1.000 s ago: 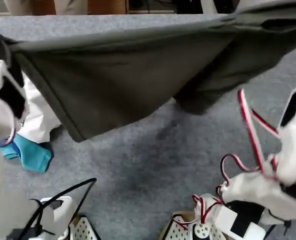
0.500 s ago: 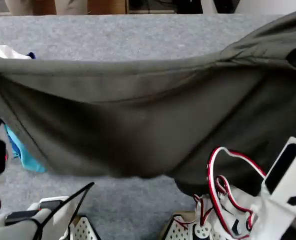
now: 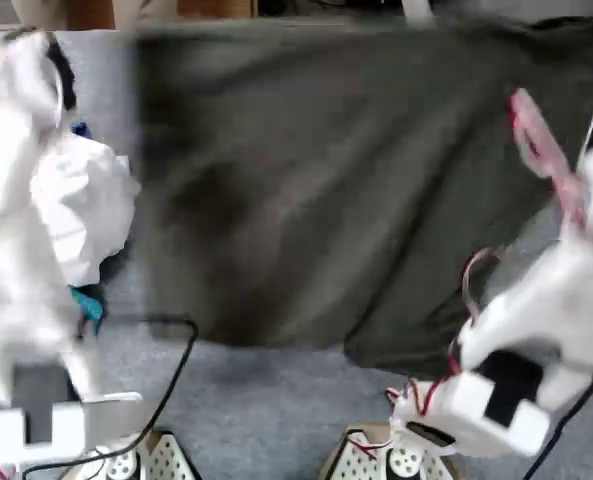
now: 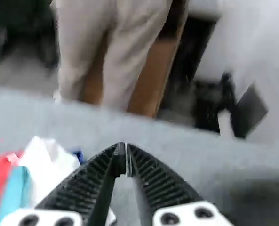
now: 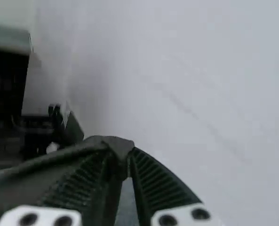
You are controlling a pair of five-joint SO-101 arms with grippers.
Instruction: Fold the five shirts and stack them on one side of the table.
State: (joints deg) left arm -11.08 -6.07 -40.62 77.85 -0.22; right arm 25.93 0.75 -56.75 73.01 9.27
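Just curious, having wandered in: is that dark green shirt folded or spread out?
Spread out. The shirt hangs as one broad sheet over the table, an edge pinched in the right gripper.

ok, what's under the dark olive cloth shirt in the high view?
Visible: grey felt table at the near edge of the dark olive shirt. Whatever lies beneath it is covered.

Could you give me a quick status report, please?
Left gripper shut, empty. Right gripper shut on olive shirt, spread above table. White shirt heap at its side.
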